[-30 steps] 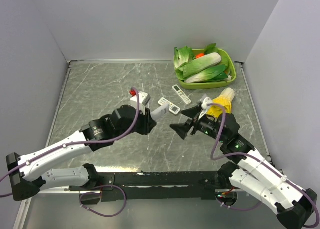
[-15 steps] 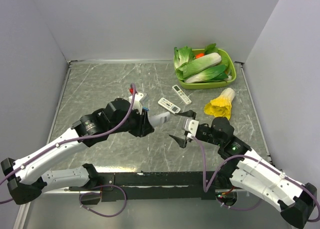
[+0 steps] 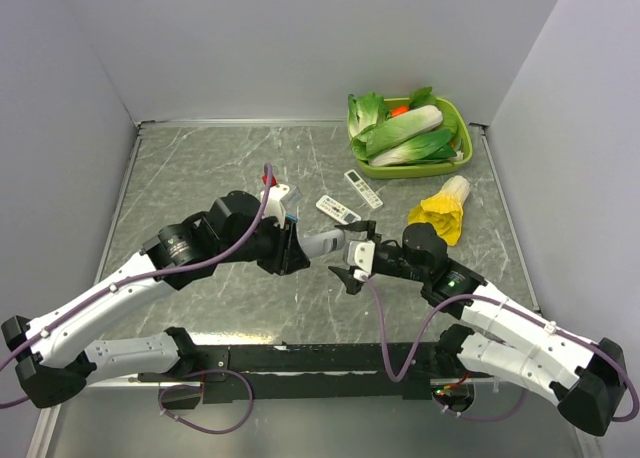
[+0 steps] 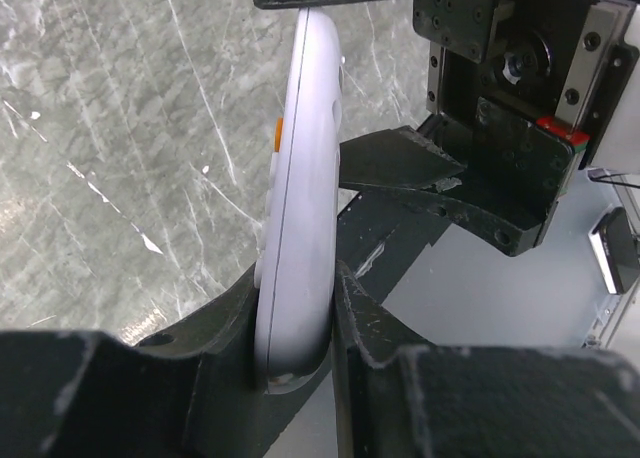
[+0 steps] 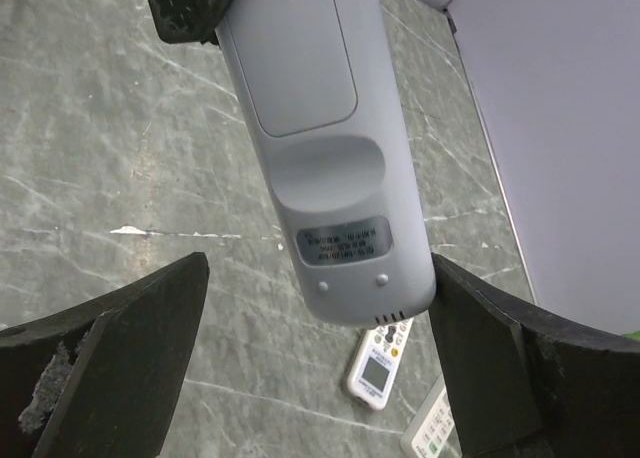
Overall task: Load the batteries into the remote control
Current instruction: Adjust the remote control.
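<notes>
Gripping the remote control point(image 4: 300, 208) by one end in the nearly closed left jaws, edge-on, clear above the middle of the bench point(image 3: 190, 178). Standing wide open with the right jaws on either side of its free right end, not closed on it, battery-cover side toward the right wrist camera. Just beyond, flat on the bench, two smaller remotes point(image 3: 338, 210) point(image 3: 363, 189); far right, a green tray point(image 3: 458, 161) of leafy vegetables.

top camera looks down; wrist cameras (close) share the tabletop point(image 4: 100, 128)
</notes>
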{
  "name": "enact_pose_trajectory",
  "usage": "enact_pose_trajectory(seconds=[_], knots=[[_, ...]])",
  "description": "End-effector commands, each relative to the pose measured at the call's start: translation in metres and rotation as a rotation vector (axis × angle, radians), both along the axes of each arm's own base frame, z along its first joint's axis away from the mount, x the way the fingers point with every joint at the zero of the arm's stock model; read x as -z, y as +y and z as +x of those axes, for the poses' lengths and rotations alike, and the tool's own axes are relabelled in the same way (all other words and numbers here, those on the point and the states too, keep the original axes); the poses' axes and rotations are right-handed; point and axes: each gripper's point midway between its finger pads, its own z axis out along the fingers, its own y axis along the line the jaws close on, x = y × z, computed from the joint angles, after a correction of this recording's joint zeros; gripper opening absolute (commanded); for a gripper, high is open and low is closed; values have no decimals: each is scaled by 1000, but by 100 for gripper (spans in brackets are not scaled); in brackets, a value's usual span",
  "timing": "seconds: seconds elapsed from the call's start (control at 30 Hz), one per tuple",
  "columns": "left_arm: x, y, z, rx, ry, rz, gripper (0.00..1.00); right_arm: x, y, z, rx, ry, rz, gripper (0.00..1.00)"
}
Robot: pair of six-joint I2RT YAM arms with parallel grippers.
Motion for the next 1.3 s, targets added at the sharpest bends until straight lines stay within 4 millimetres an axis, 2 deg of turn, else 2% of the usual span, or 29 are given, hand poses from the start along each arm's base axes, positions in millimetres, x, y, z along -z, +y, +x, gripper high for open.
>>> enact_pose_trajectory(seconds=[0.0, 0.13, 0.23, 0.4, 0.43, 0.47, 0.5, 0.53, 0.6, 0.63, 0.7, 0.73, 0.8, 0.83, 0.87, 0.9, 0.97, 1.0, 1.07, 1.1, 1.13, 1.17, 1.2, 1.27], knots=[[-22, -5, 2, 27, -30, -48, 1, -33, 9, 1, -16, -115, 45, 93], [-25, -5, 5, 28, -32, -57, 1, -26, 11, 1, -16, -115, 15, 87], [-28, -4, 5, 32, -30, -69, 1, -20, 10, 2, -10, -111, 9, 78], [-31, -5, 7, 47, -19, -82, 2, -17, 13, -2, -24, -98, 19, 40], [-31, -5, 7, 49, -18, -83, 3, -17, 12, -2, -24, -97, 20, 35], [-31, -5, 7, 50, -14, -84, 5, -17, 13, -3, -28, -94, 22, 25], [-32, -5, 8, 46, -17, -85, 9, -17, 13, -4, -28, -85, 25, 21], [-33, -5, 9, 43, -19, -88, 19, -15, 14, -6, -37, -78, 28, 13], [-35, -3, 12, 31, -27, -93, 32, -18, 15, -7, -29, -56, 59, 5], [-36, -2, 15, 17, -34, -94, 49, -15, 14, -5, -11, -42, 70, 0], [-42, 0, 20, -11, -54, -114, 61, -23, 16, -3, 21, 12, 144, 0], [-42, 1, 22, -29, -62, -115, 72, -19, 16, -3, 35, 45, 167, 0], [-50, 5, 33, -101, -101, -145, 82, -32, 18, -2, 65, 117, 280, 0], [-50, 8, 34, -126, -107, -167, 90, -31, 17, -2, 79, 150, 317, 0], [-53, 12, 41, -177, -132, -187, 94, -33, 15, 4, 125, 178, 358, 0], [-64, 11, 46, -202, -166, -239, 96, -40, 15, 3, 143, 233, 426, 0], [-62, 19, 51, -269, -187, -295, 99, -40, 12, 11, 220, 293, 482, 0], [-73, 16, 52, -273, -215, -361, 99, -39, 12, 13, 256, 354, 516, 0], [-63, 22, 52, -310, -216, -414, 99, -39, 17, 12, 293, 414, 537, 0], [-75, 21, 53, -311, -245, -486, 99, -41, 14, 20, 370, 459, 583, 0], [-61, 21, 49, -312, -225, -502, 99, -38, 18, 16, 380, 490, 583, 0], [-61, 21, 49, -310, -231, -535, 99, -38, 19, 17, 404, 514, 604, 0], [-53, 21, 48, -317, -220, -539, 98, -36, 16, 21, 458, 522, 626, 0], [-49, 20, 48, -327, -229, -605, 97, -39, 21, 14, 452, 531, 665, 0]])
